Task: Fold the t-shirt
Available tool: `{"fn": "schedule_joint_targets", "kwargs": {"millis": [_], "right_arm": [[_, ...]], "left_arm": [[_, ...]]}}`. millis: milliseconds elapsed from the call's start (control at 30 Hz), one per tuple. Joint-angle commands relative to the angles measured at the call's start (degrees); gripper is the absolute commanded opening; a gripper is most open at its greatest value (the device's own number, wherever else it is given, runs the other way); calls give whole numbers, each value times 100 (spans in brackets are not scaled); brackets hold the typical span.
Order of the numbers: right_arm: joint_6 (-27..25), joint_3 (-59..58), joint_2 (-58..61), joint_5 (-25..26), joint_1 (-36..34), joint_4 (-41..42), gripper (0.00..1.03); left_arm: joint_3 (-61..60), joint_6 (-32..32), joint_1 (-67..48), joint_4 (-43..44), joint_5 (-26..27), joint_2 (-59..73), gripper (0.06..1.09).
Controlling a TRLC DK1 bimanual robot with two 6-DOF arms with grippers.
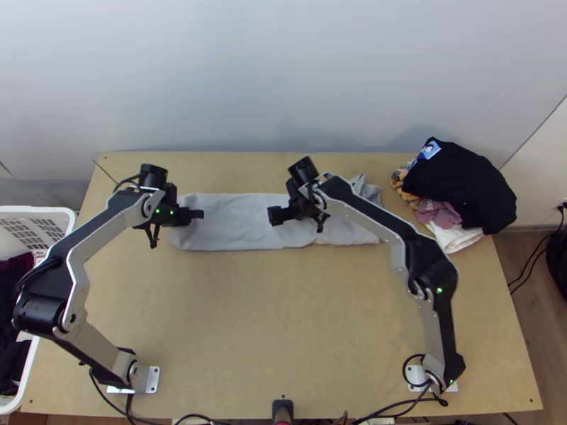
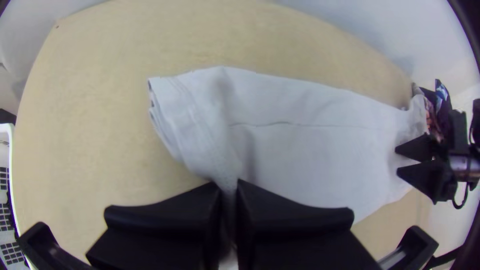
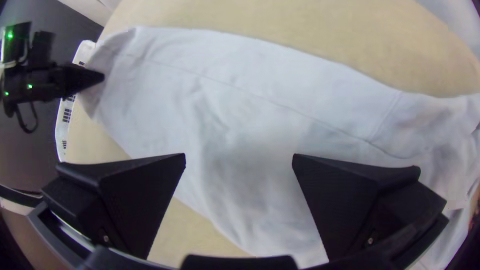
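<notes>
Two robot arms work above a light wooden counter (image 1: pixel 283 319), where a pale t-shirt (image 1: pixel 244 230) lies in a long, narrow folded strip across the counter's far half, its length running from side to side. Layered edges show at the strip's left end, while its right end, toward the counter's right side, is rumpled and bunched.

Over the counter's far left, the left claw (image 1: pixel 199 214) is closed on the t-shirt near that left end, the fabric gathered into a ridge between its two black fingers. Over the middle of the counter's far half, the right claw (image 1: pixel 273 215) is open, its fingers (image 3: pixel 145 190) spread wide above the central stretch of cloth with nothing pinched between them; whether the tips touch the fabric, I cannot tell.

At the counter's far right corner sits a heap of clothes: a black garment (image 1: pixel 471 184) with a blue print on top, a patterned cloth (image 1: pixel 402 185) and a mauve cloth (image 1: pixel 438 211) poking out beneath, and a white cloth (image 1: pixel 456 239) at the heap's near side. Just beside the counter's left edge stands a white basket (image 1: pixel 44 210) holding dark clothes (image 1: pixel 13 340).
</notes>
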Motion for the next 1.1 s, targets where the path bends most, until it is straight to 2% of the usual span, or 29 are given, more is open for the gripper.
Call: {"fn": "schedule_joint_targets", "kwargs": {"millis": [0,267,633,833,1067], "right_arm": [[68,20,616,7,14,201,99],[51,-129,695,7,-4,219,99],[112,389,-1106,-230,-557,-80,99],[147,547,-1634,-239,-874,-564,99],[174,117,-2223,-230,-1093,-713,99]], "left_arm": [[335,-155,-53,-251,20,-441,10],[493,-349,-35,-339,117,-634,10],[572,-331,677,-418,275,-652,10],[265,-24,1336,-462,459,-871,10],[1,592,2479,-453,846,-845,10]]}}
